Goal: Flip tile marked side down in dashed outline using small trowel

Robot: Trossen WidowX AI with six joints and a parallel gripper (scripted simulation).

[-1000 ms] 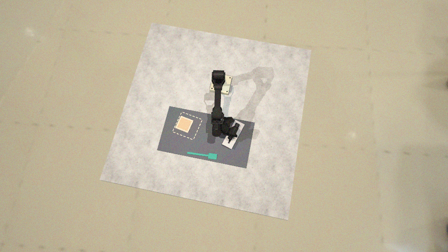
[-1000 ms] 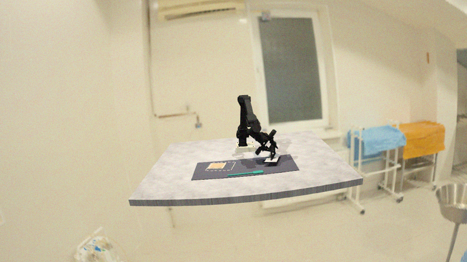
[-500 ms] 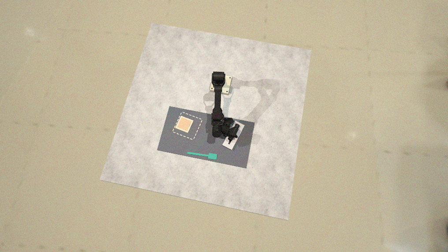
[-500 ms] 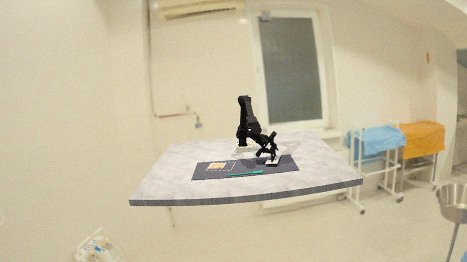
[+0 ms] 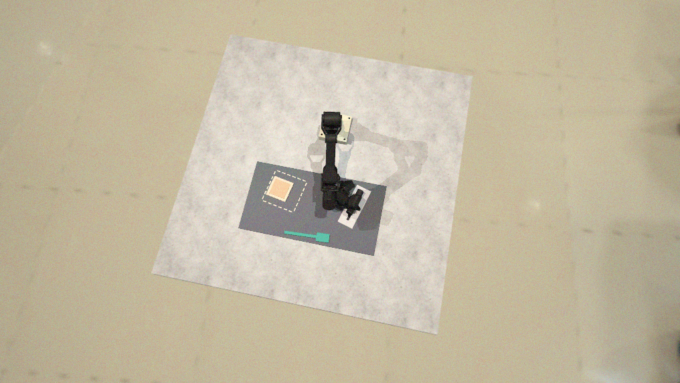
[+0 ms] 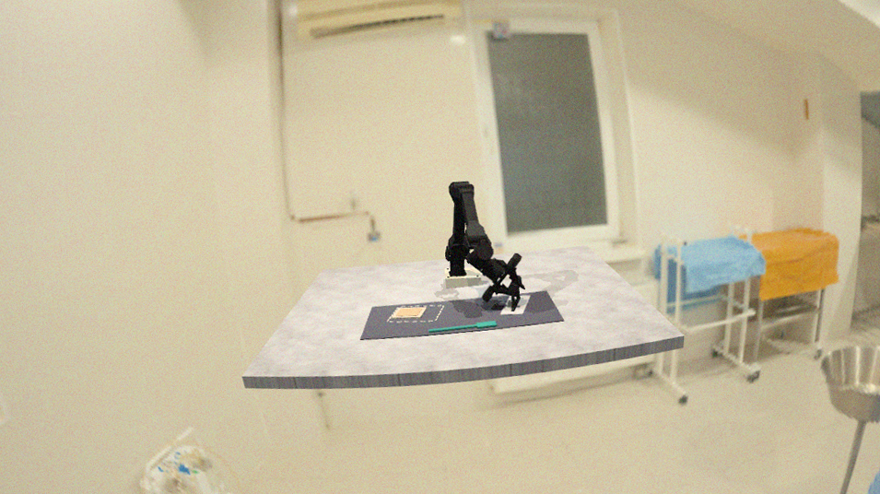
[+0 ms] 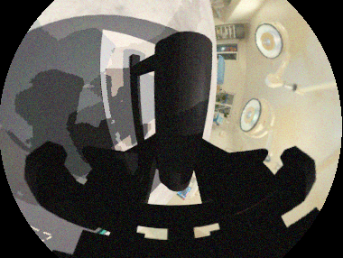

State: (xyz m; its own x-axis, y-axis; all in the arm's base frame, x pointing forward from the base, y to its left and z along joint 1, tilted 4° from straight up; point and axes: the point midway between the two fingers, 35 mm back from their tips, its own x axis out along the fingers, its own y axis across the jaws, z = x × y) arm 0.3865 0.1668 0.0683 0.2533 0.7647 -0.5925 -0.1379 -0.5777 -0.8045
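- We are seeing the table (image 5: 294, 285) (image 6: 334, 362) (image 7: 190, 13) presenting its front edge nearest the exterior camera, with the dark mat (image 5: 309, 216) (image 6: 388, 330) (image 7: 27, 221) lying on it.
- The teal tool (image 5: 322, 237) (image 6: 485, 324) (image 7: 104, 232) is lying along the mat's near side, its square end pointing towards the trowel's side.
- Farther in, the tile (image 5: 280, 189) (image 6: 408, 312) is lying flat inside the dashed outline (image 5: 300, 196) (image 6: 440, 312) (image 7: 49, 235), sitting towards the outer side. It is showing us a peach face with a pale border; we cannot tell whether that is the marked side.
- Across the mat, well apart from the tile, our trowel (image 5: 347, 220) (image 6: 518, 307) (image 7: 113, 41) is showing its white blade, slanting across that end. We cannot tell whether the blade is touching the mat.
- Our gripper (image 5: 351, 209) (image 6: 512, 293) (image 7: 174, 133) is gripping the trowel above that blade, its dark parts hiding most of the grip.
- Behind it, our arm (image 5: 330, 157) (image 6: 473, 226) is reaching forward and down from its pale base (image 5: 349, 118) (image 6: 452, 282).
- Beyond the table, a window (image 6: 549, 131) is standing in the wall, and blue (image 6: 718, 264) and orange cloths (image 6: 796, 260) are covering stands off to one side.
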